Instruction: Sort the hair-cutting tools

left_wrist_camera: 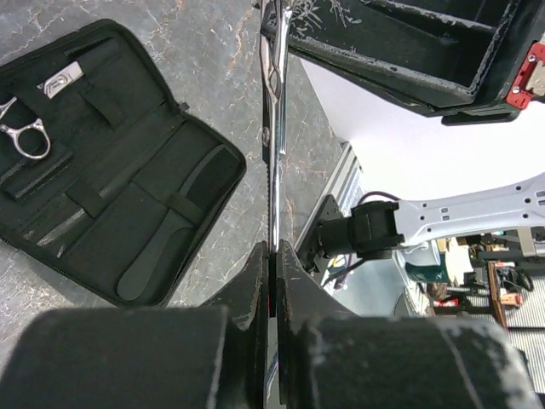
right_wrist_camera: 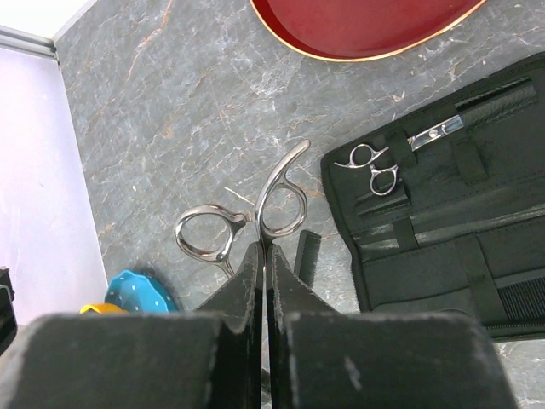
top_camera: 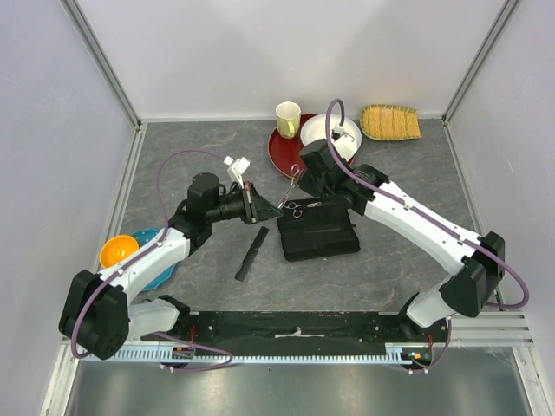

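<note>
One pair of silver scissors (top_camera: 290, 192) hangs in the air between my two grippers, near the left end of the open black case (top_camera: 321, 236). My left gripper (top_camera: 257, 206) is shut on its blade, seen edge-on in the left wrist view (left_wrist_camera: 272, 128). My right gripper (top_camera: 301, 184) is shut on its shank just below the finger rings (right_wrist_camera: 281, 200). The second pair of scissors (right_wrist_camera: 372, 166) lies strapped in the case (right_wrist_camera: 443, 230). The long flat black comb (top_camera: 252, 253) lies on the table left of the case. A thicker black tool (left_wrist_camera: 170, 230) sits in a case pocket.
A red plate (top_camera: 289, 149), a cream cup (top_camera: 288, 119), a white bowl (top_camera: 340, 137) and a woven tray (top_camera: 390, 121) stand at the back. An orange bowl (top_camera: 119, 251) and a blue bowl (top_camera: 159, 260) sit at the left by my left arm.
</note>
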Robot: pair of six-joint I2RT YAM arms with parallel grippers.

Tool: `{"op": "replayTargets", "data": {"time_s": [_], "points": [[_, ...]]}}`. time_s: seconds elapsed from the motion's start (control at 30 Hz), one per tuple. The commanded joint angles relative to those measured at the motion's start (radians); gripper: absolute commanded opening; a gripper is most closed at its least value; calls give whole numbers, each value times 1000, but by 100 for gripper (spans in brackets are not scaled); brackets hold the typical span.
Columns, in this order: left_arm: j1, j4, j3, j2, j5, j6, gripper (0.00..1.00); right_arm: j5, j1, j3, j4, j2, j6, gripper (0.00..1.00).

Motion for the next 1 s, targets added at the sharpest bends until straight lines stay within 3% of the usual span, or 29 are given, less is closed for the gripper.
{"op": "replayTargets", "data": {"time_s": [0.0, 0.27, 0.57, 0.67, 0.73, 0.9, 0.97], "points": [[-3, 31, 54, 28, 31, 6, 2, 1, -10, -16, 10, -47, 42, 0], [-5, 11, 80, 33, 55, -4, 2, -29, -36, -51, 39, -55, 42, 0], [-5, 22, 89, 19, 34, -51, 2, -79, -56, -85, 78, -58, 42, 30], [-5, 24, 92, 17, 23, -58, 2, -83, -62, -94, 87, -58, 48, 31], [-5, 28, 94, 22, 32, -66, 2, -88, -63, -105, 96, -58, 50, 28], [-5, 22, 91, 20, 28, -67, 2, -92, -71, -114, 119, -56, 50, 3], [-5, 5, 100, 26, 20, -58, 2, -92, -73, -119, 125, -56, 45, 0]]}}
